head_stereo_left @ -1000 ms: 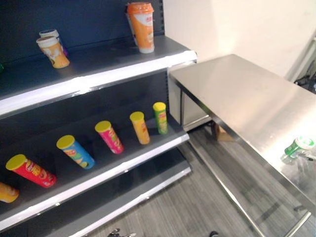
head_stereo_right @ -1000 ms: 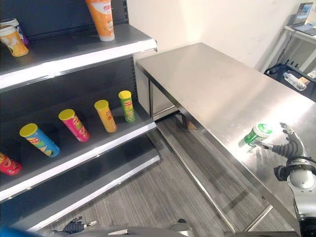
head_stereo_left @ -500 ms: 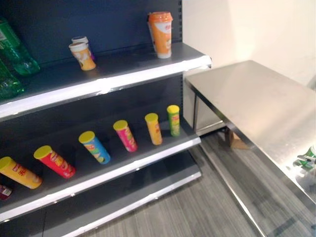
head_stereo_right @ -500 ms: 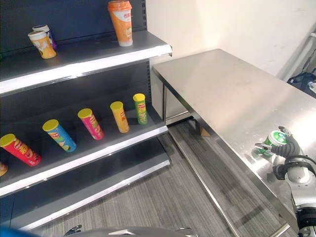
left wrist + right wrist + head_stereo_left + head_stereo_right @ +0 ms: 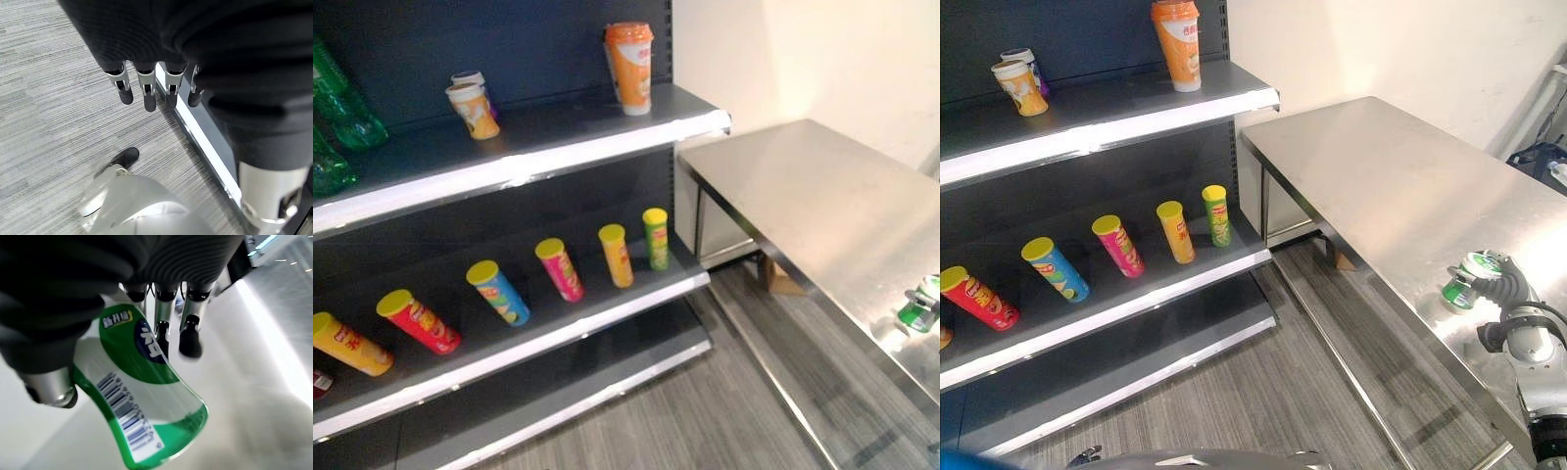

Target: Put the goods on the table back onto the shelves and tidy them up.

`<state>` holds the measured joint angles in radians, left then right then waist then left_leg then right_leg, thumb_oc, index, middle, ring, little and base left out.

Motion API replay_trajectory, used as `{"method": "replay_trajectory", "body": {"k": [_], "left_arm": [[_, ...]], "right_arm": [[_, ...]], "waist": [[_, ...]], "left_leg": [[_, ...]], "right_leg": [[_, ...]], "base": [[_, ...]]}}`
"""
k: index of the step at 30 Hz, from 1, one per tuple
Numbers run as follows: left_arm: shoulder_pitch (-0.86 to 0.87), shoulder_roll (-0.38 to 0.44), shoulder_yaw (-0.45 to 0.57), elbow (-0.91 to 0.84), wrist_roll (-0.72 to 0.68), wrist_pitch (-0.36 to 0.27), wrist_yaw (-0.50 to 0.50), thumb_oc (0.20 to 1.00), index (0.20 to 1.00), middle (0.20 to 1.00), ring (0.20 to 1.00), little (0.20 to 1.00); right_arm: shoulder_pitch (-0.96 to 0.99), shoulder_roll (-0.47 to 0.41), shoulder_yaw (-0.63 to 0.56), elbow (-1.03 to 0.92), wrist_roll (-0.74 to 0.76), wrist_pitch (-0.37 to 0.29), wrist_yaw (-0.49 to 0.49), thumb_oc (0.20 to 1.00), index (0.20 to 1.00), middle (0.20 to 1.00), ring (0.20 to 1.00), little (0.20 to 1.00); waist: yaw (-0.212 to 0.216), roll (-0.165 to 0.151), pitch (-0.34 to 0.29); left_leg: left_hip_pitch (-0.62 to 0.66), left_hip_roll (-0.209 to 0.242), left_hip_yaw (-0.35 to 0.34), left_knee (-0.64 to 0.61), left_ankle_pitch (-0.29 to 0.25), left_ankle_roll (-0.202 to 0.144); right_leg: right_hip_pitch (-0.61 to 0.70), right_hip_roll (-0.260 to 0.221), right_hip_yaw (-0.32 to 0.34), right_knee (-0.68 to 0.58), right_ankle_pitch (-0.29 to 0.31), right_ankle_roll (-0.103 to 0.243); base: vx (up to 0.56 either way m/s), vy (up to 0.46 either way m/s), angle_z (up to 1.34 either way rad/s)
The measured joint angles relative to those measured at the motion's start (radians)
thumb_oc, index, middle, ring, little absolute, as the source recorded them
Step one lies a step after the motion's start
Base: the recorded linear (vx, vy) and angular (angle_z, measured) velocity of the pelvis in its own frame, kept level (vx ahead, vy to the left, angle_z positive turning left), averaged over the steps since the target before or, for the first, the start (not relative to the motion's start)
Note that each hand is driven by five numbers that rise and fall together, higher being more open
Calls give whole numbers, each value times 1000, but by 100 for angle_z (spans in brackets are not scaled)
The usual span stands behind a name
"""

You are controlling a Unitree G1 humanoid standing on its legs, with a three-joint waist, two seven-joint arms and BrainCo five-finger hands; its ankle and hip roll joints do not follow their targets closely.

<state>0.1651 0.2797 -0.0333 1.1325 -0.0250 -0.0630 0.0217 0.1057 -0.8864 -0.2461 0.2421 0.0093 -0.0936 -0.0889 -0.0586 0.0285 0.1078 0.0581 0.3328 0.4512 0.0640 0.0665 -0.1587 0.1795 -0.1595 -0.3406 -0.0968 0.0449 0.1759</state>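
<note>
Since the earlier frame, right robot hand [image 5: 1506,292] closes on green cup [image 5: 1465,281], now tilted above worktop [image 5: 1400,186]. Pickup underway; next, carry to shelf [image 5: 1136,108].

**Hidden / cut off**

Green cup [image 5: 1466,283]: upper part covered by right hand [image 5: 1506,291]; cut by the 3 o'clock edge in left eye view. Green bottles [image 5: 335,122] cut at 9 o'clock edge. Far-left orange tube [image 5: 348,344] partly cropped; red item [image 5: 318,382] below it barely visible, can't identify. Small back cup [image 5: 468,78] half hidden by front cup [image 5: 474,110].
</note>
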Motion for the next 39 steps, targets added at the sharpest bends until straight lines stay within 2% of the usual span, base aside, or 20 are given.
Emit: {"method": "replay_trajectory", "body": {"k": [1,5,9,11,12,15,16,17,20,22,23,25,27,29,30,31,33,35,36,39], "left_arm": [[7,-2,6,-4,0,-2,3,1000,1000,1000,1000,1000],[7,-3,10,-1,0,-5,4,1000,1000,1000,1000,1000],[7,-4,11,-9,-2,-14,4,1000,1000,1000,1000,1000],[3,-6,9,-8,-3,-15,5,1000,1000,1000,1000,1000],[-1,-6,9,-10,-4,-17,5,1000,1000,1000,1000,1000],[-7,-2,-14,-7,-12,-16,5,1000,1000,1000,1000,1000],[-10,1,-16,-7,-13,-17,6,1000,1000,1000,1000,1000],[-15,3,-17,5,-13,-16,8,1000,1000,1000,1000,1000],[-39,5,-20,12,-12,-19,11,1000,1000,1000,1000,1000],[-34,17,-20,9,-11,-21,12,1000,1000,1000,1000,1000],[-44,15,-21,25,-12,-19,13,1000,1000,1000,1000,1000],[-59,19,-25,27,-11,-21,13,1000,1000,1000,1000,1000],[-69,28,-29,26,-11,-22,13,1000,1000,1000,1000,1000],[-79,67,-41,12,-11,-23,15,1000,1000,1000,1000,1000],[-94,80,-52,10,-12,-21,14,1000,1000,1000,1000,1000],[-105,87,-60,8,-12,-21,14,1000,1000,1000,1000,1000],[-121,97,-64,11,-13,-21,13,1000,1000,1000,1000,1000],[-123,93,-84,-2,-13,-23,8,1000,1000,1000,1000,1000],[-127,80,-88,2,-14,-24,8,1000,1000,1000,1000,1000],[-110,72,-88,2,-14,-21,4,1000,1000,1000,1000,1000]], "right_arm": [[21,-1,-68,-162,-1,-21,-4,200,200,200,200,200],[-27,-26,-99,-339,1,-83,-14,200,200,200,200,200],[-140,-60,-70,-448,12,-132,6,200,200,200,200,200],[-215,-98,-10,-466,35,-143,12,200,200,200,200,200],[-259,-134,23,-462,40,-161,17,200,200,200,200,200],[-351,-189,76,-456,46,-158,26,200,200,200,200,200],[-390,-192,109,-452,48,-157,29,200,200,200,200,200],[-490,-203,199,-433,49,-160,35,200,200,200,200,200],[-538,-207,250,-402,49,-155,40,200,200,200,200,200],[-545,-200,263,-392,46,-155,49,200,200,200,200,200],[-606,-197,319,-367,45,-146,45,200,200,200,200,200],[-701,-195,424,-319,39,-126,46,200,200,200,200,200],[-744,-203,475,-313,39,-121,47,200,200,200,200,200],[-754,-205,500,-312,39,-128,47,200,200,200,200,200],[-755,-212,503,-311,40,-128,48,200,200,200,200,200],[-768,-228,513,-303,41,-129,49,200,200,200,200,200],[-873,-256,566,-266,53,-129,52,200,200,200,200,200],[-914,-258,566,-256,78,-129,49,200,200,200,200,200],[-934,-268,571,-234,88,-133,47,200,200,200,200,200],[-972,-274,590,-217,89,-129,46,200,200,200,200,200]], "waist": [[-6,2,2],[-15,-8,4],[-1,-18,6],[11,-31,7],[38,-43,13],[63,-58,19],[73,-63,19],[91,-80,12],[106,-104,4],[117,-122,5],[100,-126,8],[96,-124,9],[94,-121,7],[109,-136,6],[101,-129,12],[95,-128,11],[86,-129,11],[87,-142,8],[82,-145,-1],[90,-138,-6]], "left_leg": [[-2,-2,2,-5,6,-1],[-4,-1,0,-11,8,-2],[-19,0,-6,-10,9,-1],[-20,0,-9,-5,10,0],[-32,-1,-30,-1,11,1],[-39,-13,-53,-5,11,0],[-40,-18,-53,-7,10,0],[-43,-39,-52,-7,3,2],[-71,-84,-61,19,-19,22],[-79,-120,-77,38,-30,29],[-91,-133,-61,49,-39,45],[-87,-182,-56,48,-59,76],[-82,-212,-60,38,-73,99],[-54,-242,-86,-10,-61,136],[-49,-242,-114,-35,-43,159],[-51,-235,-136,-66,-23,162],[-55,-238,-160,-112,7,173],[-68,-264,-194,-112,2,161],[-72,-265,-196,-115,-1,156],[-83,-235,-152,-104,1,141]], "right_leg": [[-5,-1,-1,0,4,4],[-8,0,-1,0,-1,-2],[-17,5,2,0,0,-2],[-12,5,-2,0,0,-2],[-3,5,-21,0,-4,-2],[18,-8,-56,0,-10,3],[20,-18,-63,0,-10,4],[23,-40,-74,0,-10,13],[23,-87,-111,33,-11,29],[21,-121,-104,48,-11,27],[20,-143,-110,69,-13,31],[-8,-210,-111,165,-5,24],[-24,-250,-101,223,8,10],[-55,-285,-88,305,42,4],[-86,-271,-60,332,-4,27],[-98,-223,-24,303,-44,26],[-131,-126,46,176,-58,33],[-134,-89,83,96,-55,31],[-110,-80,98,81,-26,16],[-107,-62,64,58,-28,9]], "base": [[-77,19,1],[-43,7,1],[0,6,3],[33,45,15],[79,139,33],[44,204,36],[34,324,25],[28,271,27],[30,233,43],[33,264,31],[44,281,31],[52,287,30],[15,65,25],[-49,6,35],[-45,-1,44],[15,-4,45],[21,-40,52],[32,-76,76],[22,-54,86],[60,-94,45]]}}
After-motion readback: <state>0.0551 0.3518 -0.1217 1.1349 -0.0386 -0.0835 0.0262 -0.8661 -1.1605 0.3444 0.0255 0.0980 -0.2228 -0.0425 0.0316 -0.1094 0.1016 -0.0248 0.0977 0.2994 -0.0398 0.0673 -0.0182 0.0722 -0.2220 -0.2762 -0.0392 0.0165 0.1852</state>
